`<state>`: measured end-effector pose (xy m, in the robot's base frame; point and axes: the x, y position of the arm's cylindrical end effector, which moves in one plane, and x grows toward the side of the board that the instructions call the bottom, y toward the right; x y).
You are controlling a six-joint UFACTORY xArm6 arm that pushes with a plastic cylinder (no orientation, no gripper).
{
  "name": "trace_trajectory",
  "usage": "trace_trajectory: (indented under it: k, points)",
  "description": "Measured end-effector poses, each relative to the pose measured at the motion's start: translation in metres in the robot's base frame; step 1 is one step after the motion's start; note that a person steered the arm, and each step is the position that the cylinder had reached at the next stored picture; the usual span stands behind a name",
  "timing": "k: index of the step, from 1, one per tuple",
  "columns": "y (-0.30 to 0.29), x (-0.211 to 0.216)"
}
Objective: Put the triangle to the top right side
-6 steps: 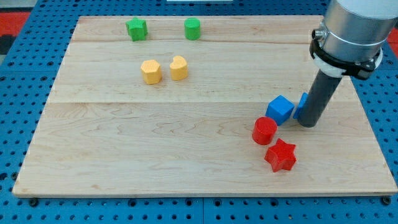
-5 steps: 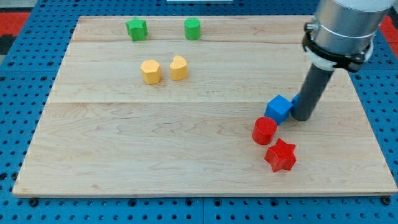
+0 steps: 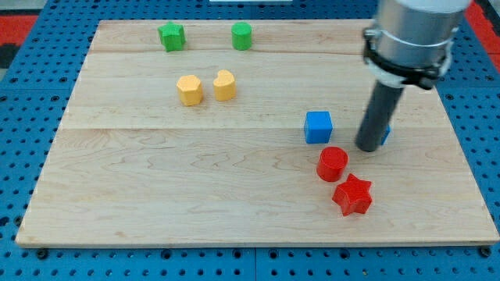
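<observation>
My tip (image 3: 367, 147) rests on the wooden board (image 3: 195, 187) in the right half. Just behind the rod a sliver of a blue block (image 3: 386, 134) shows at its right edge; its shape is hidden, so I cannot tell whether it is the triangle. A blue cube (image 3: 318, 126) lies to the left of the tip, apart from it. A red cylinder (image 3: 332, 163) lies just below and left of the tip.
A red star (image 3: 352, 195) lies below the red cylinder. A green star (image 3: 172, 36) and a green cylinder (image 3: 241, 36) sit near the top edge. A yellow hexagon (image 3: 189, 90) and a yellow heart-like block (image 3: 224, 84) lie side by side at upper left.
The rod has moved left and slightly up. The blue cube has slid left, away from the red cylinder. The blue block behind the rod stays mostly hidden.
</observation>
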<state>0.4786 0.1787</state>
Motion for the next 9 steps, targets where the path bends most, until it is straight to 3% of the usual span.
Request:
trace_trajectory:
  k: [1, 5, 7, 9]
  points:
    - [0.026, -0.021]
    - [-0.001, -0.185]
    - [-0.013, -0.163]
    - [-0.052, -0.172]
